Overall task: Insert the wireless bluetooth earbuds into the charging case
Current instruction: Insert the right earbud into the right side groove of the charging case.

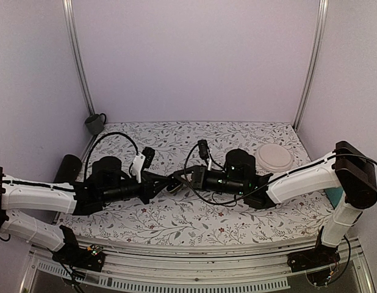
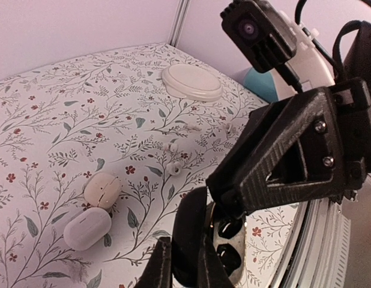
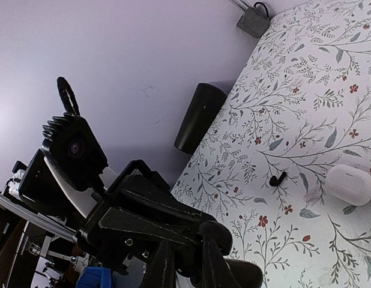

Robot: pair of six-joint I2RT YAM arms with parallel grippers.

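Floral table (image 1: 194, 223) is filling the view. Left arm (image 1: 36, 195) and right arm (image 1: 298, 180) are reaching in from either side and meeting nose to nose near its middle. White dish (image 1: 274, 157) is sitting far right, black cylinder (image 1: 68, 169) at the left edge and grey cup (image 1: 95, 123) in the far-left corner, all well apart from the work. Two white pebbles (image 2: 102, 191) are lying side by side on the cloth, near the grippers but not touching them. Left gripper (image 2: 184, 267) is clamping the case (image 2: 190, 237) by its black shell, with the pale inside and its dark wells (image 2: 227, 231) facing the other arm. Right gripper (image 3: 184, 264) is sitting with jaws together, tips right at the case opening; whether anything is pinched between them, cannot tell. The wells are showing dark, but seated bud or empty hollow, cannot tell. A small black earbud (image 3: 275, 178), judging by its hooked stem, is lying loose on the table near one pebble. Reading: insertion is under way, not finished. The case is standing open and presented, and at least that one earbud is waiting to go in.
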